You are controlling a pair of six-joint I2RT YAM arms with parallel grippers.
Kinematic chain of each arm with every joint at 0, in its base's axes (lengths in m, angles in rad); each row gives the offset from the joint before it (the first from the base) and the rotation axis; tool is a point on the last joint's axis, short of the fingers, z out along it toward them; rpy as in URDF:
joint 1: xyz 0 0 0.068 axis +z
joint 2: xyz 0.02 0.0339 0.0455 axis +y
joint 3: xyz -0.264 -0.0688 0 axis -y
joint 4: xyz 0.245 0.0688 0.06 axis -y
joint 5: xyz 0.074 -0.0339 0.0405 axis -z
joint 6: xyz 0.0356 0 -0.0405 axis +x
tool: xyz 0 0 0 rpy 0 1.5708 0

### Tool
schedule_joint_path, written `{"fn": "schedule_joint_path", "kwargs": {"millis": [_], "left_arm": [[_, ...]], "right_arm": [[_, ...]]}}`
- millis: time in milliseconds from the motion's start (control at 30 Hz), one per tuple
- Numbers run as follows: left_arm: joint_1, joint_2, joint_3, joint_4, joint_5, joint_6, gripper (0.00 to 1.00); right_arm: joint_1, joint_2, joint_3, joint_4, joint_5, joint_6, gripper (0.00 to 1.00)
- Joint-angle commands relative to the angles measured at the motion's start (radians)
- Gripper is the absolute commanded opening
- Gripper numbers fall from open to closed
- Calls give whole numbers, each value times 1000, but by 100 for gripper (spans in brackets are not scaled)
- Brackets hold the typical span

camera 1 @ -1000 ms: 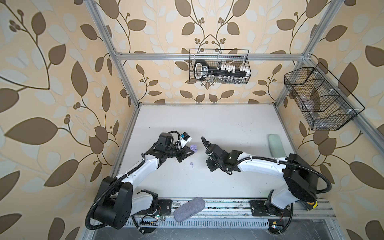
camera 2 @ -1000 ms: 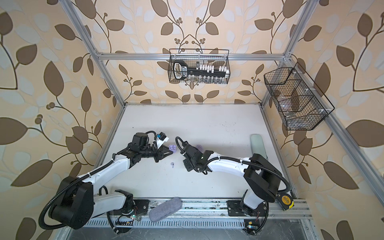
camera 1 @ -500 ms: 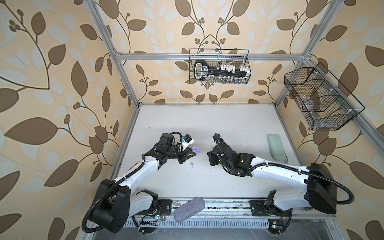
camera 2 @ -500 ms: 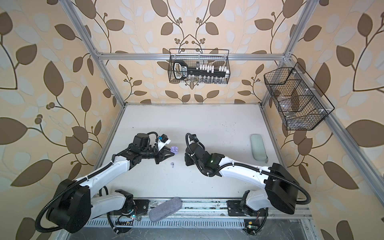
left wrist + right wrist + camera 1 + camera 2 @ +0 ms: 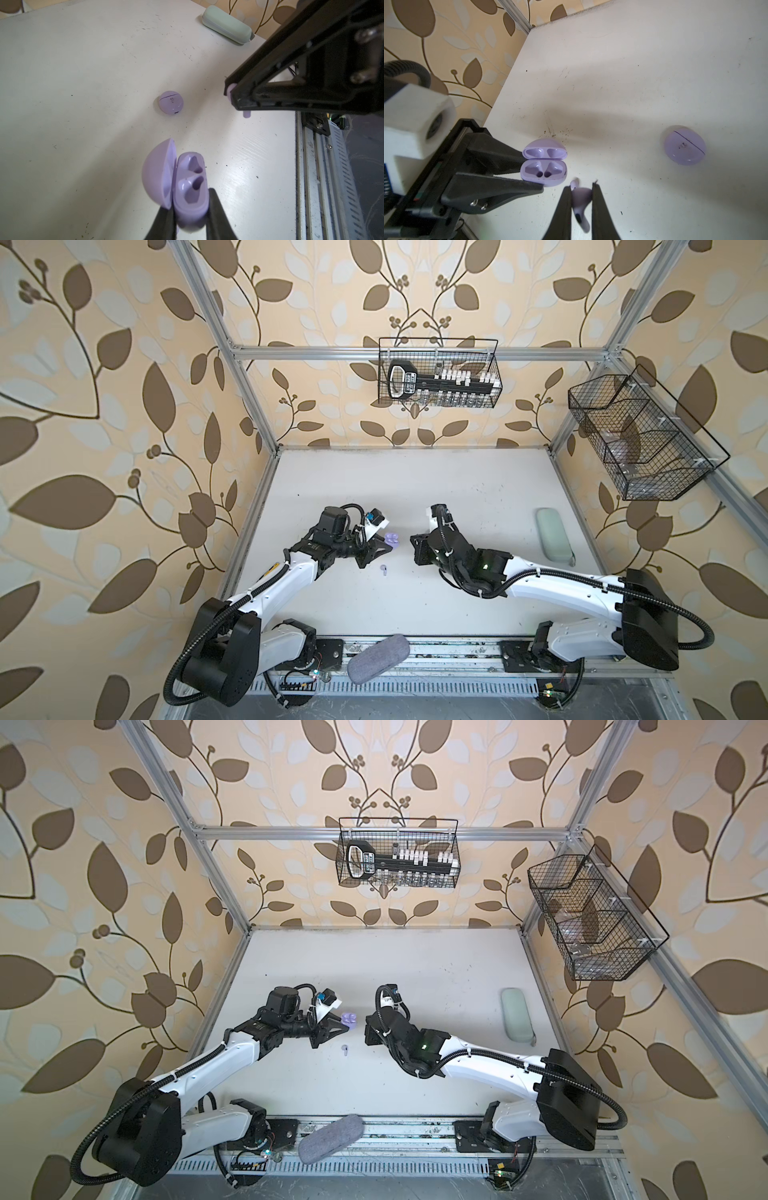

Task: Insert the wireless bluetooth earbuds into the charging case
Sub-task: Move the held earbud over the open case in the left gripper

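Note:
My left gripper [image 5: 189,205] is shut on the open lavender charging case [image 5: 190,182], lid tipped back and both sockets empty. Both top views show the case [image 5: 391,539] [image 5: 348,1019] left of the table's middle. My right gripper [image 5: 581,188] is shut on one lavender earbud [image 5: 580,197], just beside the case [image 5: 543,168] and apart from it. In the top views the right gripper [image 5: 417,549] faces the left gripper [image 5: 384,546] across a small gap. A second earbud [image 5: 383,569] [image 5: 345,1049] lies loose on the table, nearer the front.
A closed round lavender case [image 5: 170,102] [image 5: 684,146] rests on the table beyond the open one. A pale green glasses case [image 5: 552,539] lies at the right. A grey pouch [image 5: 378,657] sits on the front rail. Wire baskets [image 5: 438,377] [image 5: 640,439] hang on the walls.
The right arm has swung its elbow out to the right and dropped lower, while its gripper stays near the open case. The left arm and the case have barely moved.

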Motion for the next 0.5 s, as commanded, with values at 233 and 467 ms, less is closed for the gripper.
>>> {"fn": "schedule_joint_path", "kwargs": {"millis": [233,467], "left_arm": [[-10,-18,10,-6,11,15,4],[-16,-10,16,-10,6,18,4]], "right_arm": [[9,-6,42,-17,93,99,13],[20,31,65,9,123,175,12]]}}
